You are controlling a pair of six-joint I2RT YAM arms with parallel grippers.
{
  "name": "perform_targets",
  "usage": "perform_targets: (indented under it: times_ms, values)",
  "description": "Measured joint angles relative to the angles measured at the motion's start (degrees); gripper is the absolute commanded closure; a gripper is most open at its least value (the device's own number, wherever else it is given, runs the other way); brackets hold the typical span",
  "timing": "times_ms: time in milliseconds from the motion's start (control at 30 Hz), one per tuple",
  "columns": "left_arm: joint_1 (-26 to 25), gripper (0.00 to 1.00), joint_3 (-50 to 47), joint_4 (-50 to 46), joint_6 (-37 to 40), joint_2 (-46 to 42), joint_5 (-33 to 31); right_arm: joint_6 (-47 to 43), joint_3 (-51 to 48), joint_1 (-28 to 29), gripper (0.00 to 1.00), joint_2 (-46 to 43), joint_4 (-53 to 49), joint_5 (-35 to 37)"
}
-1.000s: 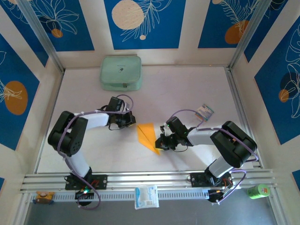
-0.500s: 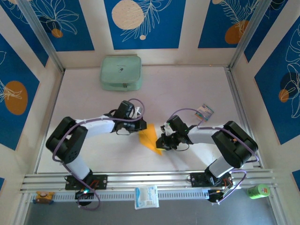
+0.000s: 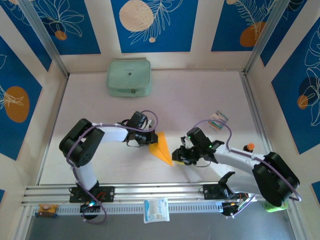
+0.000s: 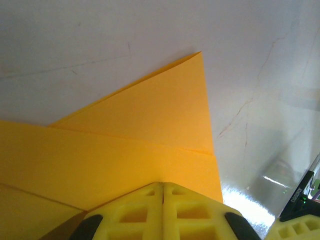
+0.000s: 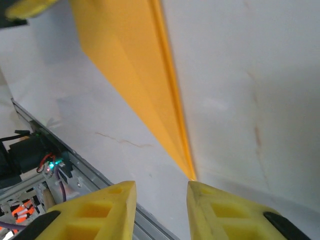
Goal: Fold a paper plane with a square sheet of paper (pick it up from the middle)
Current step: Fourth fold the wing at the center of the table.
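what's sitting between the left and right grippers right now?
The folded orange paper plane, pointed end toward the right gripper, wide end at the left gripper. Top external view.

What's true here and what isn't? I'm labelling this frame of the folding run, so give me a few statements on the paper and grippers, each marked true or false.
1. The folded orange paper lies on the table as a narrow shape ending in a point. True.
2. The right gripper is shut on the paper's point. False: its fingers stand apart, and the point lies on the table just ahead of them.
3. The left gripper has its fingers closed together, over the paper. True.
4. The pale green pouch lies on top of the paper. False: it lies apart from it, at the far side of the table.
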Motion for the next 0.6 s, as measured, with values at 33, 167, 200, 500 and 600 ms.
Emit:
perform_targets:
  times_ms: [33, 167, 200, 500, 600]
  values:
    - [0.0, 0.97, 0.0, 0.02, 0.0, 0.0, 0.0, 0.7, -0.63, 0.2, 0.66, -0.59, -0.42, 0.04]
    - [0.0, 0.98, -0.11, 0.55, -0.04, 0.0, 0.0, 2.29, -1.07, 0.68, 0.68, -1.57, -1.22, 0.48]
    - [0.0, 0.98, -0.28, 1.16, -0.2, 0.0, 0.0, 2.67, -1.07, 0.7, 0.67, -1.62, -1.22, 0.55]
    - [0.15, 0.98, -1.29, 3.48, -1.33, 0.0, 0.02, 4.83, -1.05, 2.64, 0.68, -0.92, -0.83, 1.73]
    - [0.15, 0.97, -1.36, 4.52, -1.75, 0.0, 0.31, 5.44, -1.05, 3.15, 0.68, -0.48, -0.44, 2.05]
